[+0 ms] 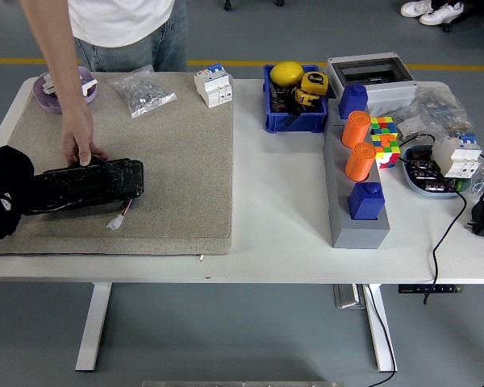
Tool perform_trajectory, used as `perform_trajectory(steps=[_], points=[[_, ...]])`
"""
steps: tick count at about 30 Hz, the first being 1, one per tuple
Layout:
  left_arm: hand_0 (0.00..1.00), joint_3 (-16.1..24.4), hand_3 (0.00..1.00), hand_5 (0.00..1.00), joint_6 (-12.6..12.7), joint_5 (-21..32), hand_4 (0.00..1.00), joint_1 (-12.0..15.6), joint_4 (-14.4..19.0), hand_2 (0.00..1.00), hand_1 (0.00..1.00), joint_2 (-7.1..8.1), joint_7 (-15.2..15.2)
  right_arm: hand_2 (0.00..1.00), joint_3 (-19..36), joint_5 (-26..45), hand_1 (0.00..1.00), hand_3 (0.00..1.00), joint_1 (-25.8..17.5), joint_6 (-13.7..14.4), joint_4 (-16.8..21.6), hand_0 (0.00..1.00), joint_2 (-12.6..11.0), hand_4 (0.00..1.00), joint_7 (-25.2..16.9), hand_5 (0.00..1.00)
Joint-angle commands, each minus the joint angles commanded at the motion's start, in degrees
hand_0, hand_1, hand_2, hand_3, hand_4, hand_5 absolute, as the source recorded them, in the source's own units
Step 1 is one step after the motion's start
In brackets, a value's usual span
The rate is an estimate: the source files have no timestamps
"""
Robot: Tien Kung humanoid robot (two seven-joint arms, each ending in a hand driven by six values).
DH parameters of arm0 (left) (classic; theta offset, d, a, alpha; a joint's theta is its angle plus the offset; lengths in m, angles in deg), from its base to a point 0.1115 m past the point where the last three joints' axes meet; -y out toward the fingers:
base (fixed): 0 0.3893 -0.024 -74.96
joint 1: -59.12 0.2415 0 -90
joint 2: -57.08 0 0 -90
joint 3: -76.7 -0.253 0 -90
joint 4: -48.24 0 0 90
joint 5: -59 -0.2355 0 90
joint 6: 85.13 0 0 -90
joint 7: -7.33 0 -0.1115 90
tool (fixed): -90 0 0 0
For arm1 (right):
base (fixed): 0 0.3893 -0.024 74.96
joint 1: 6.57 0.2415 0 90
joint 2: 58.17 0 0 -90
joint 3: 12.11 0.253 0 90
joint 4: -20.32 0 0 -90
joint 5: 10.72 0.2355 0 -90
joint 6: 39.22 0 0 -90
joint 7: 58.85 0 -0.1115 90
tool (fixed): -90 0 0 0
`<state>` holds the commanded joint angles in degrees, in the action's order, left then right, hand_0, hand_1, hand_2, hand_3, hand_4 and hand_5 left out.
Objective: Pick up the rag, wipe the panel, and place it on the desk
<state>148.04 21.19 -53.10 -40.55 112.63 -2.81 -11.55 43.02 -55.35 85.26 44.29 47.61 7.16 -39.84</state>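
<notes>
Panel (pixel 85 185) lies lengthwise left-right, rag (pixel 2 193) at its left end.

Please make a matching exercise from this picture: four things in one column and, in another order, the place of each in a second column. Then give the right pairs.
Things
1. black rag
2. glossy black rectangular panel
3. yellow round object
4. multicoloured puzzle cube

Places
A. in the blue plastic bin at the table's far side
B. at the table's left edge, beside the panel's left end
C. beside the two orange cylinders on the grey block
D. lying on the beige mat, under the person's hand

Pairs: 1-B, 2-D, 3-A, 4-C
</notes>
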Motion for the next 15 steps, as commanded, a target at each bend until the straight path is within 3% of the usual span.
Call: perform_trajectory(steps=[7,15], points=[[0.183,0.6,0.445,0.002,1.8,1.8,0.093,-1.1,-3.3,0.528,0.113,0.97,2.7,0.715,0.0,-0.1,0.544,0.75,0.1,0.0,0.1,0.733,0.1,0.998,0.0,0.613],[0.214,-4.6,0.44,0.002,5.0,5.2,0.091,-5.1,-10.6,0.522,0.163,2.29,9.4,0.715,0.0,-0.2,0.543,0.749,0.5,0.2,0.3,0.732,0.2,0.998,0.0,0.616]])
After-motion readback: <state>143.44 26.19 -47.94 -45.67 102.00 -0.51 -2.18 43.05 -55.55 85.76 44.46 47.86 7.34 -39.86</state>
